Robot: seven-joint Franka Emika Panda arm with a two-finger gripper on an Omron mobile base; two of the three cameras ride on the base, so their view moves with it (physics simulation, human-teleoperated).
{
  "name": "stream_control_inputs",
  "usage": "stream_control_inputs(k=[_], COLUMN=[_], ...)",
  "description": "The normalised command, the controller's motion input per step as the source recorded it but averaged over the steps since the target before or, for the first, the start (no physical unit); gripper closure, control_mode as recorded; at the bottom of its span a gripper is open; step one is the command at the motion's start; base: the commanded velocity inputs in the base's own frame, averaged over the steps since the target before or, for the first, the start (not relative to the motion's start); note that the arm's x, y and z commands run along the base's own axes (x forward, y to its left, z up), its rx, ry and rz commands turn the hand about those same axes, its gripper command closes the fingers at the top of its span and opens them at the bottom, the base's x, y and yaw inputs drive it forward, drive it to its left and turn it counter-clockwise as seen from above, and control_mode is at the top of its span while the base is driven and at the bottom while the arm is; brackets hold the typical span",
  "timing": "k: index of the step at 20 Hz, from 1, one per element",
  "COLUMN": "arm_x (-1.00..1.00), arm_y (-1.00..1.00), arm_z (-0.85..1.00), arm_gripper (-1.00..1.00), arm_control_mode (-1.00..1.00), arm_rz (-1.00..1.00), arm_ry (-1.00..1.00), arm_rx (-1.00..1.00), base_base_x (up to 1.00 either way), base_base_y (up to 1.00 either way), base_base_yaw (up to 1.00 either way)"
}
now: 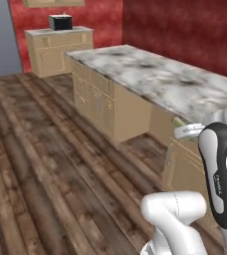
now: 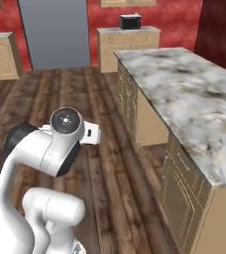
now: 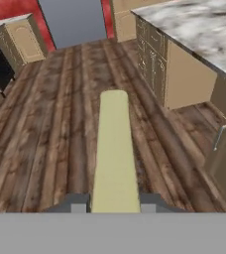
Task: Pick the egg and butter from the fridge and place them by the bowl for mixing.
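The claw [image 3: 114, 204] is closed on the butter [image 3: 115, 154]; in the hand view the pale yellow stick runs lengthwise out from between the two dark fingertips [image 3: 74, 203], held over the wooden floor [image 3: 50, 149] and not resting on anything. The arm [image 2: 50, 144] is folded close to the base, beside the marble-topped island desk [image 2: 194, 94]. No bowl or egg can be identified from these views, so their positions cannot be stated.

Assessment: the butter pickup appears complete, and the stick is in transit. Outstanding items, judged from the present layout: set the butter down beside the bowl, then fetch the egg from the fridge and place it there too. Whether the egg has already been delivered cannot be confirmed. The task is judged roughly mid-course at best.
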Motion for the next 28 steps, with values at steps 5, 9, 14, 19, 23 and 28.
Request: stream_control_inputs(k=[5,9,14,19,23,28], arm_x=[0.00,0.00,0.00,0.00,0.00,0.00], arm_y=[0.00,0.00,0.00,0.00,0.00,0.00], arm_z=[0.00,0.00,0.00,0.00,0.00,0.00], arm_gripper=[1.00,1.00,1.00,1.00,1.00,1.00], arm_control_mode=[1.00,1.00,1.00,1.00,1.00,1.00], arm_rz=[0.00,0.00,0.00,0.00,0.00,0.00], arm_ry=[0.00,0.00,0.00,0.00,0.00,0.00], arm_rx=[0.00,0.00,0.00,0.00,0.00,0.00], base_base_x=[0.93,0.94,0.73,0.47,0.55,0.71], base_base_y=[0.09,0.14,0.10,0.00,0.00,0.00], base_base_yaw=[0.16,0.11,0.35,0.68,0.60,0.41])
